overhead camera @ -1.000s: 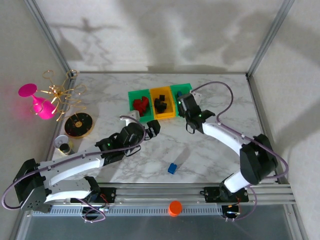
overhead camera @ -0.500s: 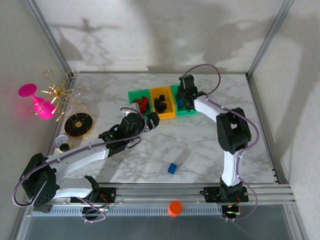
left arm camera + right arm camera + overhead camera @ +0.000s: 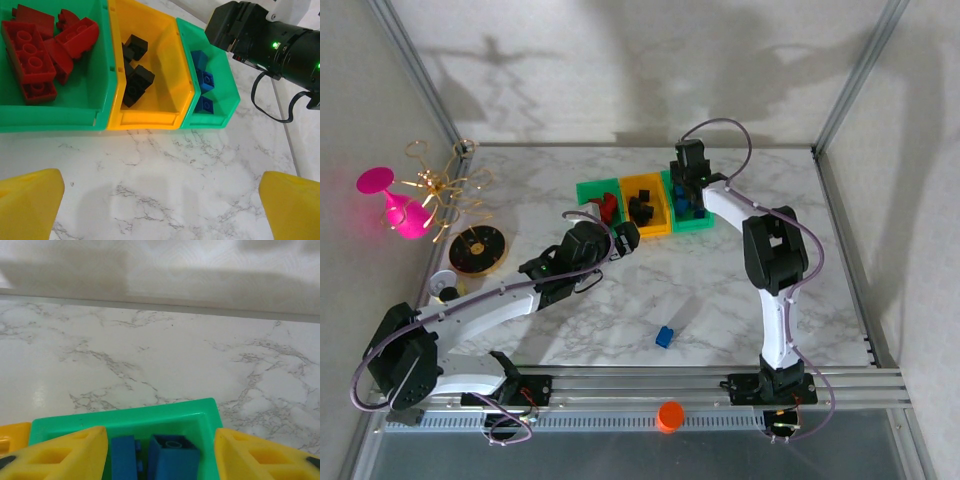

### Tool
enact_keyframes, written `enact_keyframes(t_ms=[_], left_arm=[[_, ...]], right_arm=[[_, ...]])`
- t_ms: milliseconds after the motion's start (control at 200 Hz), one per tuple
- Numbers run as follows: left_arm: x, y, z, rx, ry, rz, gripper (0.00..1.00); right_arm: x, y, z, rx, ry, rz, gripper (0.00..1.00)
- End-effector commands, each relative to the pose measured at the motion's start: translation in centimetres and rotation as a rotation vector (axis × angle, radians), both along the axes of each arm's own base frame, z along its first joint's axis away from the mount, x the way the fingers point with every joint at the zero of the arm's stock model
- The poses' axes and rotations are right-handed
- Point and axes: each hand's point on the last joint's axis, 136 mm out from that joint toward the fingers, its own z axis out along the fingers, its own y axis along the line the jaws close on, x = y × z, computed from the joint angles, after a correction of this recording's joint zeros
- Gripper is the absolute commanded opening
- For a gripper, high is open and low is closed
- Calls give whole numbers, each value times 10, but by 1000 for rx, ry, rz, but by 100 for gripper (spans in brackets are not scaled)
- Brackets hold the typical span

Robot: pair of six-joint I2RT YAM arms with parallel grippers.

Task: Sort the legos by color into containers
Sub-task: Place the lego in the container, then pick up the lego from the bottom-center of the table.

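Marble table top (image 3: pixel 720 290) is carrying the row of bins (image 3: pixel 650 232), the landmark for everything else. Red bricks (image 3: pixel 35 55) are lying in its left green bin (image 3: pixel 50 122), black bricks (image 3: pixel 135 75) in the yellow middle bin (image 3: pixel 170 95), and blue bricks (image 3: pixel 202 80) in the right green bin (image 3: pixel 225 102). One loose blue brick (image 3: pixel 664 337) is sitting on the marble well in front of the row, toward the arm bases. The right gripper (image 3: pixel 161 450) is hanging over the right green bin, its jaws standing partly apart and gripping nothing, with blue bricks lying in the bin below the gap. The left gripper (image 3: pixel 160 210) is hovering just in front of the row, jaws spread wide and empty.
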Motion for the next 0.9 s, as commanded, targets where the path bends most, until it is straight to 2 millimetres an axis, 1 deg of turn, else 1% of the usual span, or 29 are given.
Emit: enact_keyframes(t_ms=[0,10,40,70,90,175,275,340,365,546,626,651,661,676,761,891], left_arm=[[1,-4,15,-37,-29,-25,100],[1,-4,15,-39,-29,-24,100],[0,-3,16,-48,-31,-25,100],[-2,-2,16,-55,-31,-26,100],[-4,-2,17,-60,-31,-29,100],[-10,0,17,-77,-28,-35,100],[-21,2,15,-84,-20,-45,100],[-28,4,12,-88,-11,-48,100],[-31,5,10,-85,-7,-49,100],[-56,10,0,-77,19,-62,100],[-66,8,-8,-70,36,-75,100],[-69,9,-10,-68,41,-73,100],[-70,9,-12,-64,43,-74,100],[-72,8,-13,-62,45,-77,99],[-80,10,-21,-49,61,-73,100],[-88,14,-28,-60,72,-61,100]], right_arm=[[-19,12,47,61,-60,44,61],[-21,12,47,60,-57,46,61],[-28,15,53,68,-64,54,62],[-35,17,53,65,-58,58,63],[-41,19,58,67,-62,59,63],[-66,26,61,71,-48,76,65],[-97,29,61,97,-17,81,66],[-118,33,53,127,31,102,67],[-126,34,53,140,45,111,68],[-190,34,23,161,185,121,72],[-219,32,5,160,252,121,73],[-225,29,1,164,268,115,73],[-233,34,-1,161,278,132,73],[-239,36,-3,163,289,138,74],[-269,40,-18,171,351,147,75],[-315,44,-41,179,427,133,76]])
